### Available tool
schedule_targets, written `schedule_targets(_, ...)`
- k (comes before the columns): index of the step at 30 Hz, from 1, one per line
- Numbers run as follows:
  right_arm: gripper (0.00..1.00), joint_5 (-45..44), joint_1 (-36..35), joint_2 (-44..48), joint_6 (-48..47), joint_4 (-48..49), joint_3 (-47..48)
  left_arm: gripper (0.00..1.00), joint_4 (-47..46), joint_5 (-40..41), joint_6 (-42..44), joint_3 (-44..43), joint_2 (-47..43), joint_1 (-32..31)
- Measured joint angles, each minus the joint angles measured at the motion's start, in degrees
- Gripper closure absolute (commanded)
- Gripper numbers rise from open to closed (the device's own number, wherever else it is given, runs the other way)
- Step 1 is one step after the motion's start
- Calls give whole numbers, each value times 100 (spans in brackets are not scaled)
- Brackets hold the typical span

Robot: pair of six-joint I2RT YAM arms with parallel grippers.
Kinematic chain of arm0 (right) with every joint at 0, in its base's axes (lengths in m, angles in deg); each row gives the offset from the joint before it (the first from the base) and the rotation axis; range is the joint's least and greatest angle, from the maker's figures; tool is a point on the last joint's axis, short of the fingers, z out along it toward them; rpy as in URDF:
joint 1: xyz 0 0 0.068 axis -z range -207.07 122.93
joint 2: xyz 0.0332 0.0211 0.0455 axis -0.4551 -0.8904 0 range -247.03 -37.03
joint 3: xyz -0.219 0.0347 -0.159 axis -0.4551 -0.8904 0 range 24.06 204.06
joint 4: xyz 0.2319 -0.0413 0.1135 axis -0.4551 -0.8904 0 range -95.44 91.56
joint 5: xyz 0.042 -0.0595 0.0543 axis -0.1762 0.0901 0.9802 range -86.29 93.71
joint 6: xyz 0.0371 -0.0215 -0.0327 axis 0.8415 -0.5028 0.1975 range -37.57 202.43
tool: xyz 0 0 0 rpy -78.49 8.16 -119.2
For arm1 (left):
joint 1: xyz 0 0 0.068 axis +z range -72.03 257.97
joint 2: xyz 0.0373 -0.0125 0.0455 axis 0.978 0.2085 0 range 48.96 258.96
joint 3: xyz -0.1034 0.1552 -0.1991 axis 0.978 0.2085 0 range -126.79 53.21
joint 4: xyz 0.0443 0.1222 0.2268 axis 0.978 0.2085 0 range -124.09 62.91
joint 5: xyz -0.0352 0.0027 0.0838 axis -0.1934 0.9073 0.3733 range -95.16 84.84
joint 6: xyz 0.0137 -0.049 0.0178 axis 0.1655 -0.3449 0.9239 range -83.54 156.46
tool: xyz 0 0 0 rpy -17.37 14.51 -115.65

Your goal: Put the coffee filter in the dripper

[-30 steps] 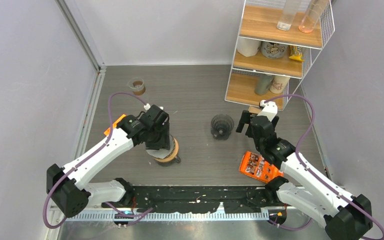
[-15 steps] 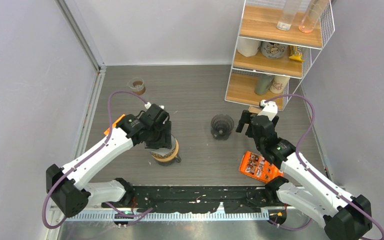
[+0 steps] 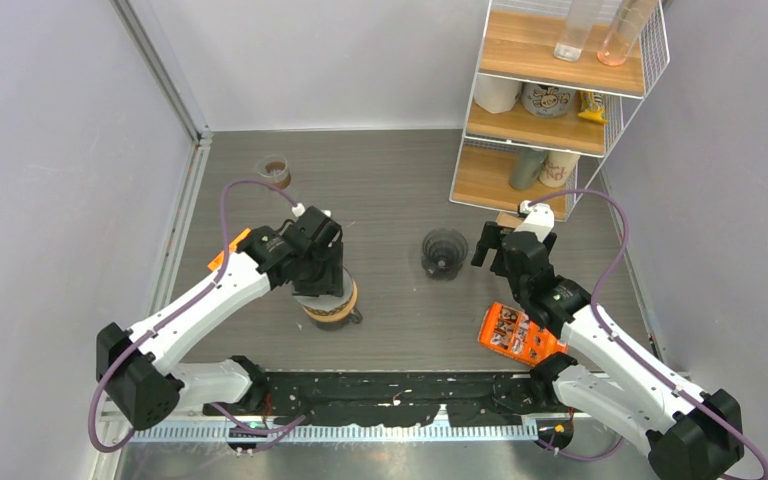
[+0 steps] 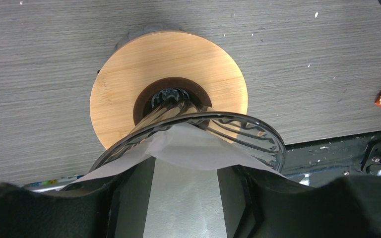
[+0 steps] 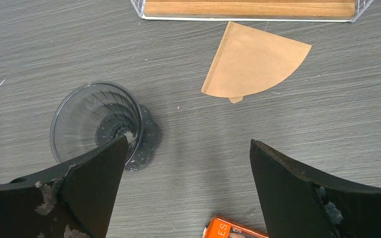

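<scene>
Left gripper [image 3: 322, 288] slightly rightward over dripper [image 3: 340, 310]

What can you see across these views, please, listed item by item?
glass dripper: one, clear on a wooden base, near left of the table
white filter: one, white, inside the glass dripper
dark dripper: one, smoky grey, table centre
brown filter: one, brown, flat on the table by the shelf
orange packet: one, orange, beside the right arm
small cup: one, clear with brown inside, far left
shelf: one, white wire and wood, far right, holding glasses and cups
table: one, grey
left gripper: one, black, over the glass dripper, white filter between its fingers
right gripper: one, black, open and empty, near the dark dripper
</scene>
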Motion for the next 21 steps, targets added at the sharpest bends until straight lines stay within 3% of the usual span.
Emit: schedule_targets(21,1,190,33,-186,-4,-2,0,39,-94,297,267,-140,136,0)
